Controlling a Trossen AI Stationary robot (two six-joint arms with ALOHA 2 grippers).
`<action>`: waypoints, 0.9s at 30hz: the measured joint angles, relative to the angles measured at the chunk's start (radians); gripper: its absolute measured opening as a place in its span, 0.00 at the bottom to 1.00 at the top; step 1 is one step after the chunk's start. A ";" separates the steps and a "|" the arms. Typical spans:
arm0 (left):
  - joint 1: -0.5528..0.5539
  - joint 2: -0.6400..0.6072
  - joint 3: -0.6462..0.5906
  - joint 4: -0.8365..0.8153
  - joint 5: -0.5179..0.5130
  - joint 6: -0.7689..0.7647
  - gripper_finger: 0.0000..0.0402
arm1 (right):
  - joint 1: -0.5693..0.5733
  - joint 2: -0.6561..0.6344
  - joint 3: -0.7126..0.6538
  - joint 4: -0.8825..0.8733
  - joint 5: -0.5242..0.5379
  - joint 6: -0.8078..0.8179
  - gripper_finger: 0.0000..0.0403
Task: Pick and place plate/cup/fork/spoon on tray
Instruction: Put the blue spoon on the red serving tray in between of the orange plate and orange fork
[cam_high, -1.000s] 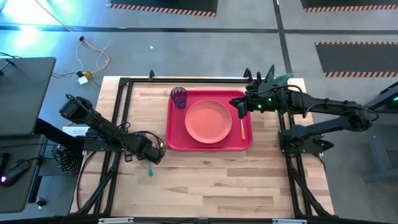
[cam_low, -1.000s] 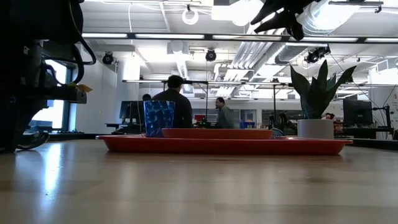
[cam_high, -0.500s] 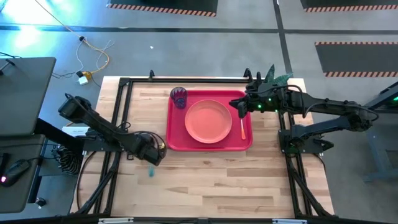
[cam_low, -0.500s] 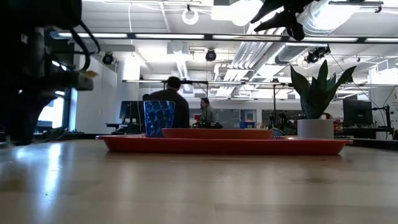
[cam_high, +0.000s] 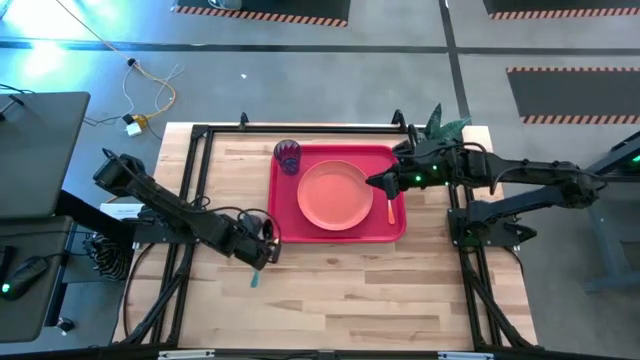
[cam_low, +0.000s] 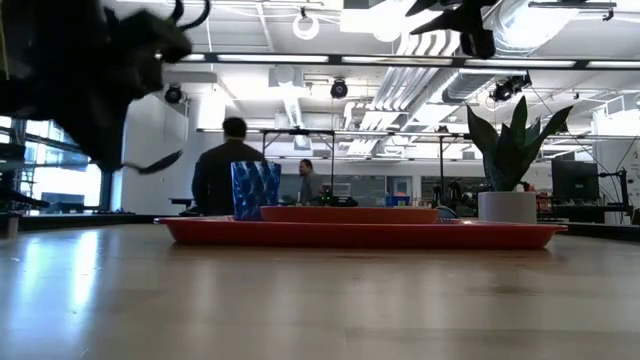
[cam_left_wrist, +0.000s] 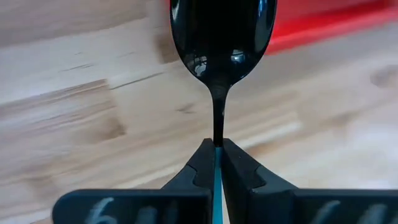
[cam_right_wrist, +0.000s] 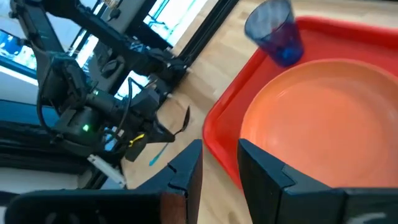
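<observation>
The counter is pale butcher-block wood set in a dark metal frame, standing on a grey floor with striped hazard markings. On it lies the red tray, holding the salmon-orange plate at its middle, the blue-purple cup in one far corner and the orange-handled fork along the edge nearest the right arm.

The left end effector hangs over bare wood just off the tray's near corner, fingers pressed together on the neck of the spoon — dark bowl forward, teal handle trailing behind. The right end effector hovers over the tray beside the plate, fingers spread with nothing between them.

A potted plant stands behind the tray. Beyond — an open workshop with ceiling ducts and strip lights, where what seem to be two people stand among monitors.
</observation>
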 joint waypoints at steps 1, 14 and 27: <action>0.000 0.000 0.016 0.001 -0.003 0.029 0.00 | 0.014 0.000 0.000 0.000 0.005 0.013 0.23; 0.002 0.000 0.242 0.003 -0.035 0.408 0.00 | 0.203 0.000 0.000 -0.001 0.096 0.157 0.23; 0.002 -0.001 0.372 0.052 -0.026 0.688 0.00 | 0.384 0.023 0.000 0.090 0.270 0.229 0.23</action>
